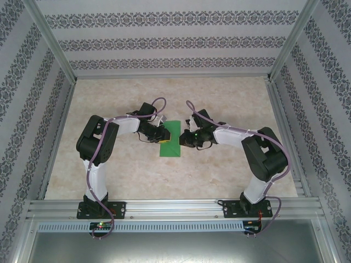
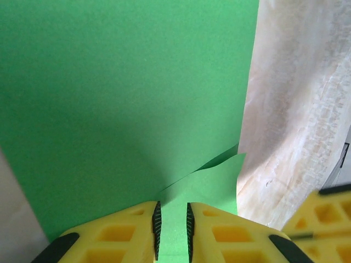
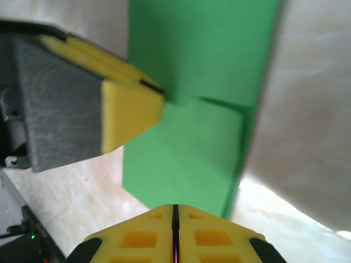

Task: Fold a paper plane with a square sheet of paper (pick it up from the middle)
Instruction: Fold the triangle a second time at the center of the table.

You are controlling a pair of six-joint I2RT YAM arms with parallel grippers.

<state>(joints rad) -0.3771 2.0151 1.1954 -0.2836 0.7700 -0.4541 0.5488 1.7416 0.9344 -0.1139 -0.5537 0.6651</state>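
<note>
The green sheet of paper (image 1: 170,139), doubled into a narrow strip on the table (image 1: 230,104), lies directly under the left pincer (image 2: 171,224) and just ahead of the right pincer (image 3: 175,233). The left jaws stand a narrow slit apart, tips down on the paper, with nothing visibly clamped. The right pincer is closed tight and empty. The paper looks featherlight, limp and easily creased or torn, so it probably wants a gentle pinch at the raised flap edge just ahead of the left tips.
</note>
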